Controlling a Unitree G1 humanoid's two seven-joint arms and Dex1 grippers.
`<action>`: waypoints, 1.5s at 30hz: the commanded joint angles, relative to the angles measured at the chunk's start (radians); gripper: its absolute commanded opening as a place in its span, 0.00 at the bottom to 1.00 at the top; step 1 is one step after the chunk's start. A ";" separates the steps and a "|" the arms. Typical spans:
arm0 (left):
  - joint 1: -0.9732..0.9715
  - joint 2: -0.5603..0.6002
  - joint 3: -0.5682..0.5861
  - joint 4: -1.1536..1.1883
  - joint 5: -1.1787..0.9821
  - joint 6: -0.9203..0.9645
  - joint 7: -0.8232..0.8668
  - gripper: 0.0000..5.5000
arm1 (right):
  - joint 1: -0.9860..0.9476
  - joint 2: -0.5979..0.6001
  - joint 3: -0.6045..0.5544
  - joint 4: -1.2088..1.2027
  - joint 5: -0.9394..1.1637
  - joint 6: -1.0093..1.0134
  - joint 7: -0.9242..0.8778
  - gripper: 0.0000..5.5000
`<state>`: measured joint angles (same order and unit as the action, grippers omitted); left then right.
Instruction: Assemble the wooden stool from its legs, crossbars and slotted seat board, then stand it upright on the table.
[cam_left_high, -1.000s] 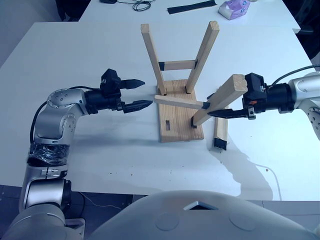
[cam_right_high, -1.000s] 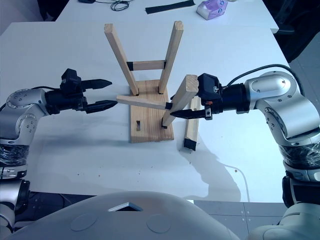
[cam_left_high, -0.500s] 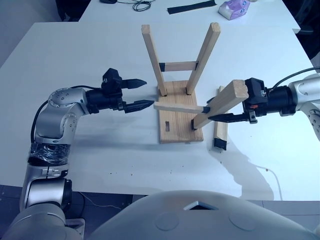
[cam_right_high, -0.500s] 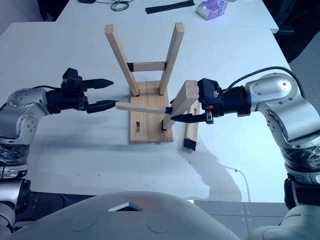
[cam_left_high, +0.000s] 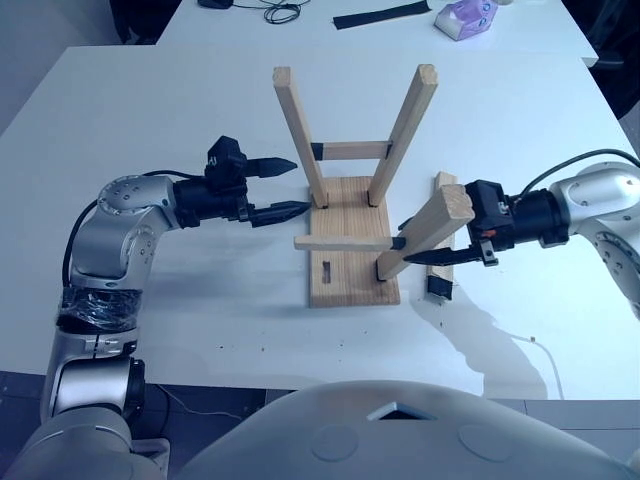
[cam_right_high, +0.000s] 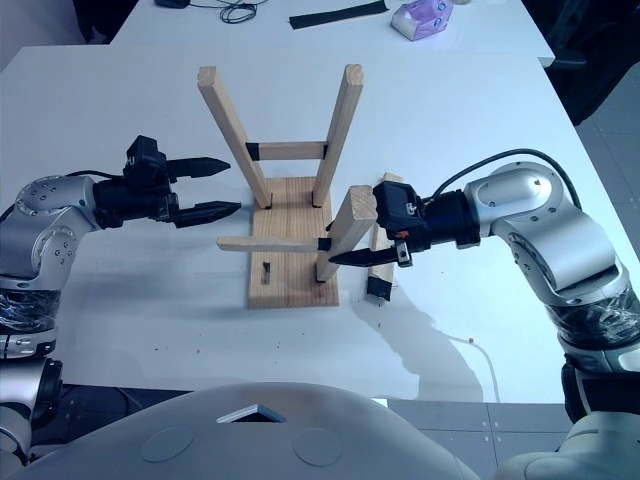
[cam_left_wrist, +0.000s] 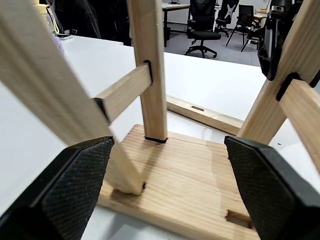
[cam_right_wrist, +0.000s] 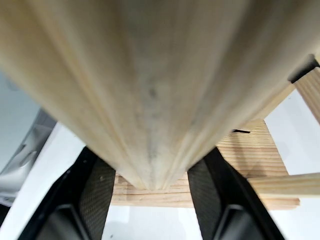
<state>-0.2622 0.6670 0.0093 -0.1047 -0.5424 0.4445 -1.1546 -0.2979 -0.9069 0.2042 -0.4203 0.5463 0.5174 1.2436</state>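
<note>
Left eye view, right arm (cam_left_high: 545, 218) inward, jaws clamping leg (cam_left_high: 425, 228)

White table (cam_left_high: 150, 100), black strip (cam_left_high: 384, 15), purple pack (cam_left_high: 468, 18) and dark cables (cam_left_high: 281, 10) on far table (cam_left_high: 540, 30), office chairs (cam_left_wrist: 202, 30) behind

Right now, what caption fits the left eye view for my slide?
Right gripper holds a tilted third leg on the seat board; open left gripper hovers beside it.

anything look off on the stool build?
Yes. The third leg in the right gripper leans askew from the seat board, its crossbar end hanging free; the fourth leg lies loose on the table.
</note>
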 joint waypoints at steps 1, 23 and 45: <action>-0.023 0.005 0.008 0.004 -0.008 0.013 0.000 0.74 | 0.135 -0.004 0.115 -0.023 -0.080 0.026 -0.029 0.37; 0.002 -0.006 0.012 -0.022 -0.011 0.011 0.022 0.74 | 0.067 -0.046 0.167 0.019 -0.101 0.099 -0.109 0.37; 0.084 -0.018 0.070 -0.093 -0.039 0.000 0.106 0.74 | 0.116 -0.108 0.053 -0.038 -0.040 0.159 -0.246 0.37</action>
<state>-0.1785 0.6485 0.0636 -0.1949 -0.5720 0.4490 -1.0549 -0.2194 -0.9632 0.2268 -0.4997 0.5995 0.5376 1.0641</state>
